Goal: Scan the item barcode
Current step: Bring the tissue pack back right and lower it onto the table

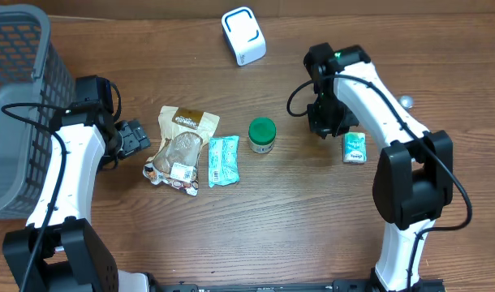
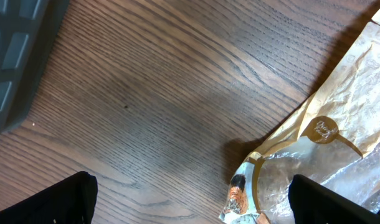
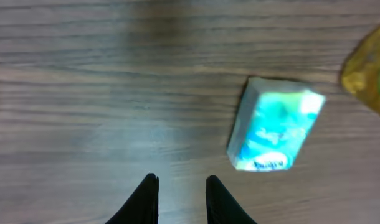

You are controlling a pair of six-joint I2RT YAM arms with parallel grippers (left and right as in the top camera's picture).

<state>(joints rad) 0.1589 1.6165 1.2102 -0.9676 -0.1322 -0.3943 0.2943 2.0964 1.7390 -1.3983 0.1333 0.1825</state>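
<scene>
A white barcode scanner (image 1: 243,35) stands at the back of the table. A brown snack bag (image 1: 182,146), a teal flat pack (image 1: 224,160) and a green-lidded jar (image 1: 262,135) lie in the middle. A small teal box (image 1: 355,148) lies at the right, just right of my right gripper (image 1: 327,126). In the right wrist view that box (image 3: 274,127) is ahead and to the right of the right gripper (image 3: 182,180), whose jaws stand slightly apart over bare wood. My left gripper (image 2: 191,183) is wide open, with the snack bag's corner (image 2: 314,149) near its right finger.
A grey mesh basket (image 1: 20,97) fills the far left, and its edge (image 2: 15,50) shows in the left wrist view. A small silvery object (image 1: 406,101) sits behind the teal box. Something blurred and yellowish (image 3: 370,74) shows at the right edge of the right wrist view.
</scene>
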